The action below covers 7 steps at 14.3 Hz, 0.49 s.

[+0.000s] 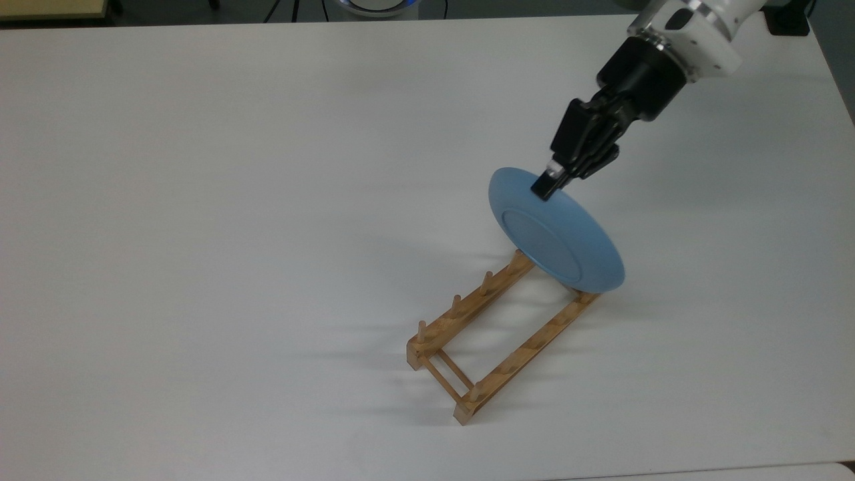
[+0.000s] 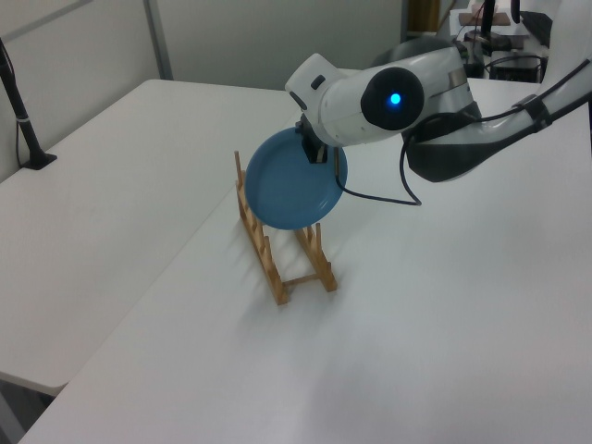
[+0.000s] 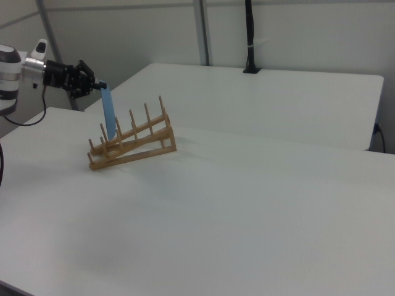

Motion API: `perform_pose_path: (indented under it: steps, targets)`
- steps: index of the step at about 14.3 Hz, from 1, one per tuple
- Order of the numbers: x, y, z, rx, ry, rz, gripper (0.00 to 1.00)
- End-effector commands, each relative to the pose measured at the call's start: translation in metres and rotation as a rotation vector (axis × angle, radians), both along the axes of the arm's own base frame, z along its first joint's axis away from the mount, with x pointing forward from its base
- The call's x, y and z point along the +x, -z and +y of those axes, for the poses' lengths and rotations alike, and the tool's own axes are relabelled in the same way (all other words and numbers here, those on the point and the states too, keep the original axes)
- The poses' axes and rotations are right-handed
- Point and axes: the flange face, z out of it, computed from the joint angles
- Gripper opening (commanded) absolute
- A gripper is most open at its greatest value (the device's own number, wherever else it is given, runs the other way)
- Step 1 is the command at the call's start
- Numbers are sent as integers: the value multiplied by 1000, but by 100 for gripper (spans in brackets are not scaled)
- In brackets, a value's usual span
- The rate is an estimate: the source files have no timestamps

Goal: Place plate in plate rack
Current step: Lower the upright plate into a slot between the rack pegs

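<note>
1. Plate rack (image 1: pixel 497 335) sits nearest us in the top view, a light-wood frame of two rails with upright pegs on the white table (image 1: pixel 234 200), running from the lower middle up toward the top view's right.
2. In the right view we see the plate rack (image 3: pixel 133 143) lying flat on the table (image 3: pixel 247 203).
3. We find the plate (image 1: pixel 554 230), round and light blue, over the far end of the rack in the top view, its underside with the foot ring turned toward the camera and its lower edge down among the rack's last pegs.
4. In the right view the plate (image 3: pixel 108 114) shows edge-on and close to upright, standing between pegs near the rack's left end; whether it touches a rail we cannot tell.
5. In the left view the plate (image 2: pixel 296 180) shows its hollow face and hides the rack's far pegs.
6. Beyond it, the jaws (image 1: pixel 544 186) are closed on the plate's upper rim, one black finger lying across the rim's outside, so the plate hangs below and in front of them.
7. We see the same grip at the plate's top edge in the left view (image 2: pixel 314 153) and the right view (image 3: pixel 99 86).
</note>
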Motion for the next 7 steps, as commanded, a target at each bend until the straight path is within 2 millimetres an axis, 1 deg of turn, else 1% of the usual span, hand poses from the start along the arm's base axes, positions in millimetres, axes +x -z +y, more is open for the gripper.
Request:
perform_pose_path:
  steps: [1, 2, 3, 4, 6, 7]
  targets:
    - [8, 10, -6, -11, 6, -12, 0]
    - [9, 16, -6, -15, 7, -6, 6]
    - [10, 21, -5, -17, 7, 0, 17]
    - [11, 30, -3, -23, 6, 10, 31]
    - [13, 41, 2, 0, -13, 1, 51]
    - [13, 43, 6, 35, -15, -23, 65]
